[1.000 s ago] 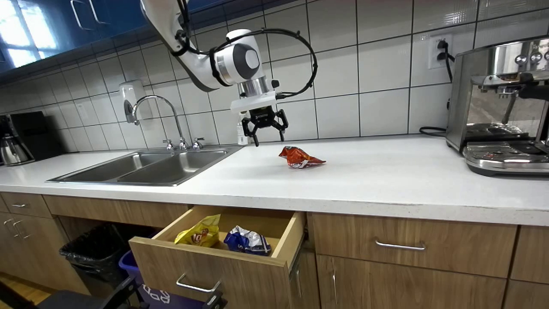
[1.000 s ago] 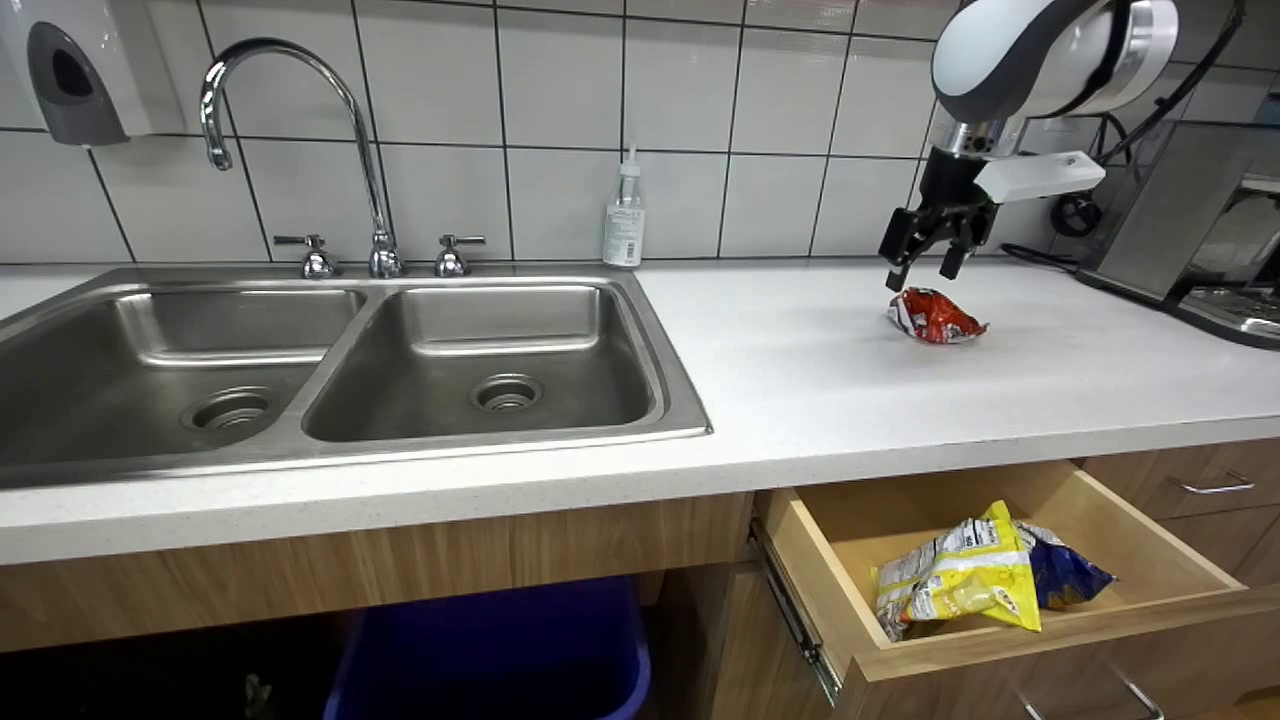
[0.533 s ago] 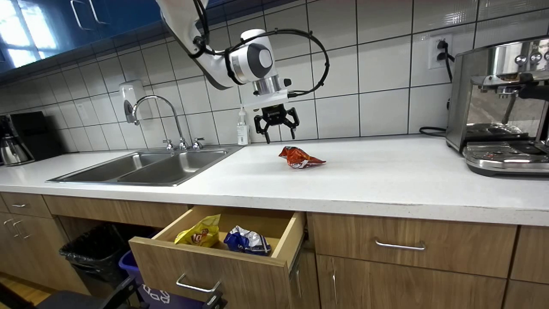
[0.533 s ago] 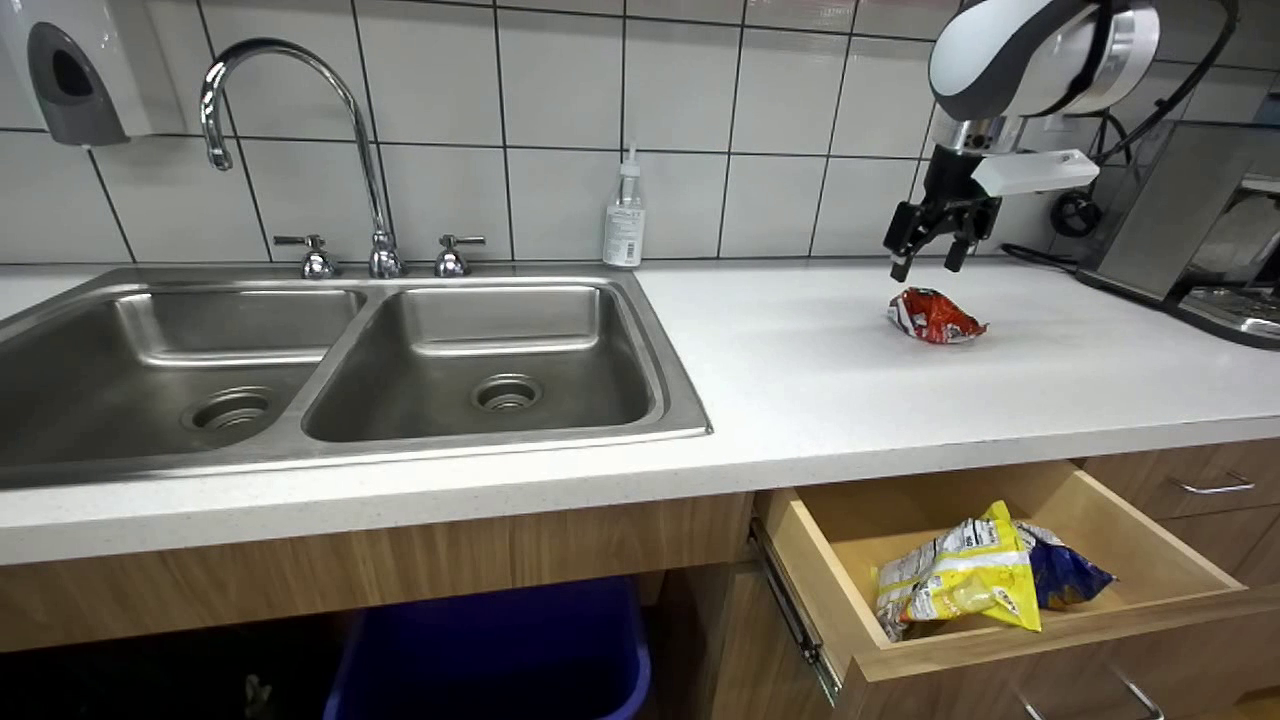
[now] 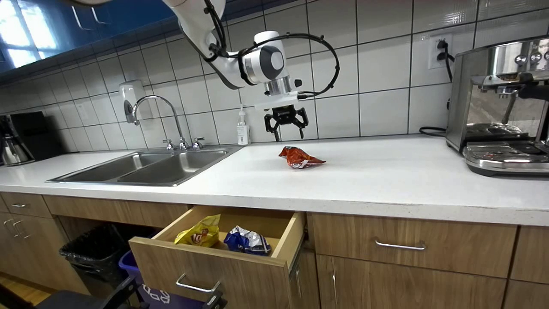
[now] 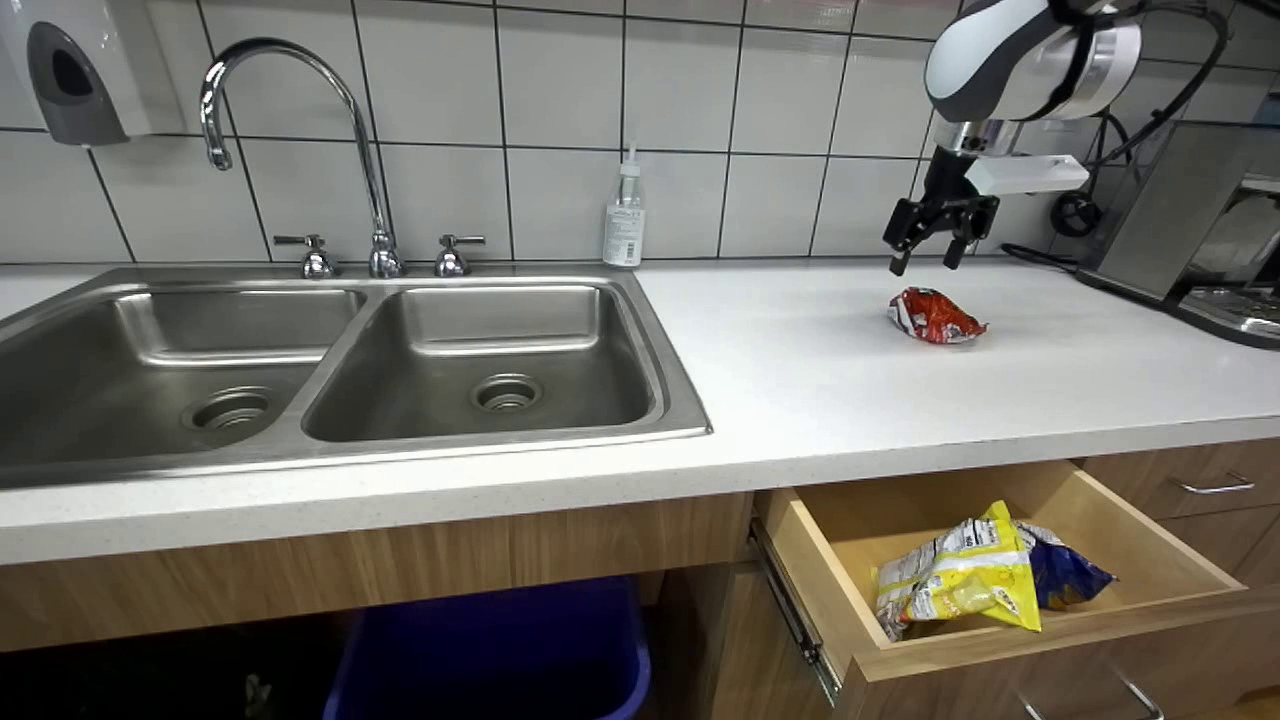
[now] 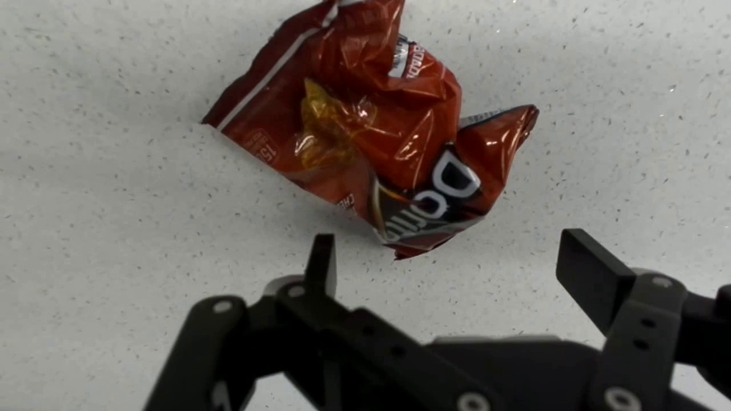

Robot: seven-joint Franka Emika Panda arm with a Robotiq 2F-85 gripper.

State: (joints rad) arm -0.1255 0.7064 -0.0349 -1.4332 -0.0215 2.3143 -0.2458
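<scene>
1. While the gripper [image 5: 289, 136] hung above, jaws wide apart and empty, one red bag [image 5: 301, 158] lay on the counter [image 5: 386, 171] right of the sink [image 6: 660, 360].
2. Judged progress: drawer [image 5: 240, 272] was already out, grasp not yet made.
3. Drawer held one yellow bag [image 5: 200, 232] left, one blue bag [image 5: 246, 241] right; its front perhaps hid more.

Wrist view crops red bag [image 7: 382, 128], bottle label [image 6: 627, 224] illegible
</scene>
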